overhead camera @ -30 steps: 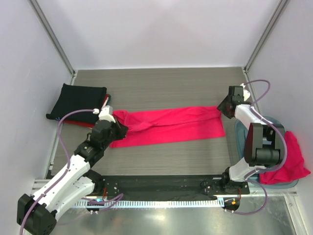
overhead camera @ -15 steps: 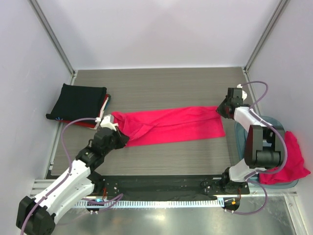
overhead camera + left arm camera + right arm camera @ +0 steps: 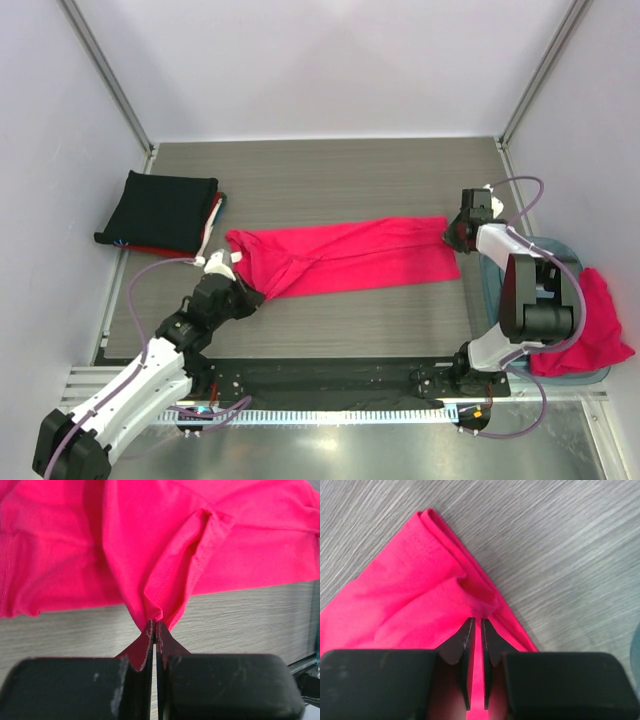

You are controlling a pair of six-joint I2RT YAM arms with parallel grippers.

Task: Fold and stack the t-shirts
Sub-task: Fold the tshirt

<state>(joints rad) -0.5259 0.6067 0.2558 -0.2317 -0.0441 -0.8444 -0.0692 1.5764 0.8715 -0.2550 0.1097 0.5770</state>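
A bright pinkish-red t-shirt (image 3: 350,255) lies stretched in a long band across the middle of the table. My left gripper (image 3: 252,293) is shut on a pinched fold at its near left end (image 3: 155,617). My right gripper (image 3: 452,232) is shut on a fold at its far right corner (image 3: 476,605). The cloth spreads away from both grippers in the wrist views. A folded black t-shirt (image 3: 160,205) lies at the far left on top of a dark red one (image 3: 160,252).
A grey-blue bin (image 3: 492,280) stands at the right edge with another pinkish-red garment (image 3: 595,335) draped over it. White walls and metal posts bound the table. The black rail of the arm bases (image 3: 340,375) runs along the near edge.
My left gripper has pulled the shirt's left end toward the near edge. My right gripper has shifted a little toward the near edge. The shirt lies flatter.
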